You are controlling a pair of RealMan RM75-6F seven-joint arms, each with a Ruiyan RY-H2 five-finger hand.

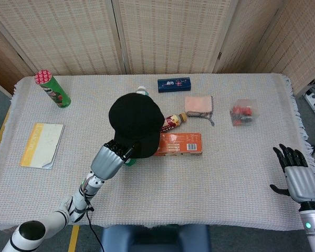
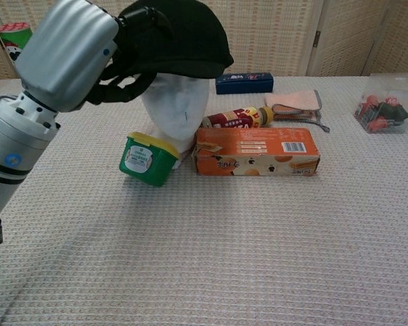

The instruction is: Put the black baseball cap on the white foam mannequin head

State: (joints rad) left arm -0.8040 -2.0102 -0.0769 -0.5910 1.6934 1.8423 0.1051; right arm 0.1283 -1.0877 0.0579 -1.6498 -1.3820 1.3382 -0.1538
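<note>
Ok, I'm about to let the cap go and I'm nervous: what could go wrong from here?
The left hand grips the cap at the brim; pulling away could drag it off the head. The head stands wedged between the green tub and orange box, so a nudge might tip it.
</note>
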